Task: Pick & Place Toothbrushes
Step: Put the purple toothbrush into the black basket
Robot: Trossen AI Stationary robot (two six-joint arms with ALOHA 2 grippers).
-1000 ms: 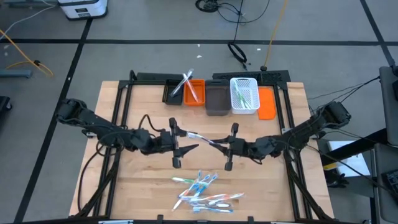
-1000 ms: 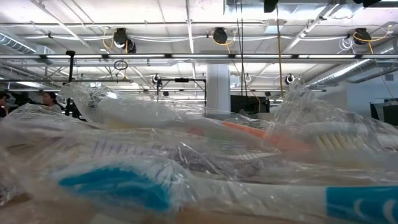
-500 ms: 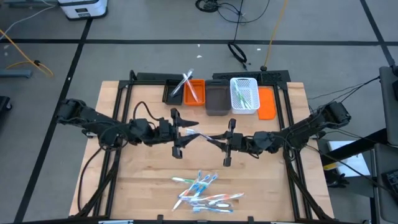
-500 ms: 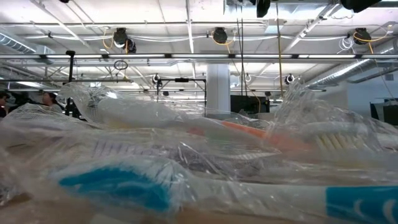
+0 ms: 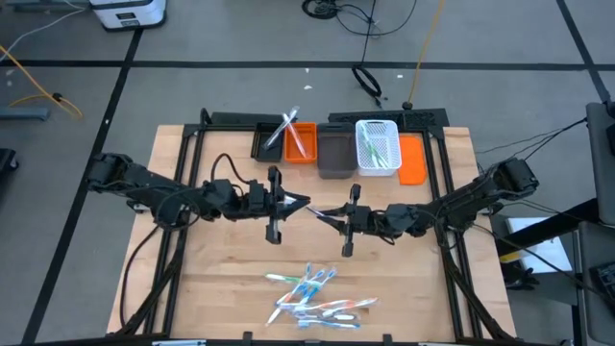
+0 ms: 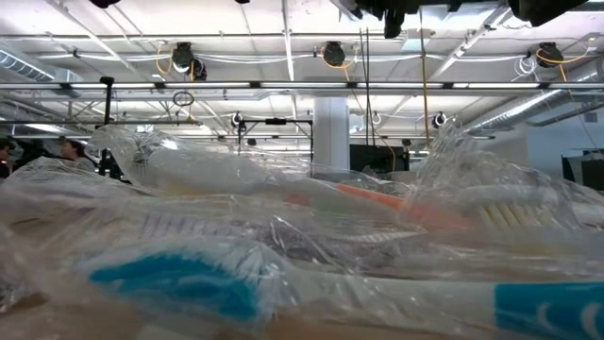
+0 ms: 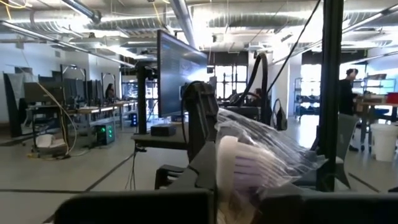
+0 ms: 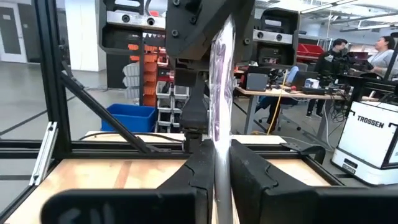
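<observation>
Item — wrapped toothbrush (image 5: 312, 209), held mid-air over table centre between left gripper (image 5: 298, 203) and right gripper (image 5: 327, 215), both jaws pinching it. Light, stiff, slippery film — you should grip the handle, not loose wrap.

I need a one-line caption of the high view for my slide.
Both hands, left and right, hold one wrapped toothbrush between them above the table; more toothbrushes wait below.

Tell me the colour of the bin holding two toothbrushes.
Orange bin, clearest in the high view.
</observation>
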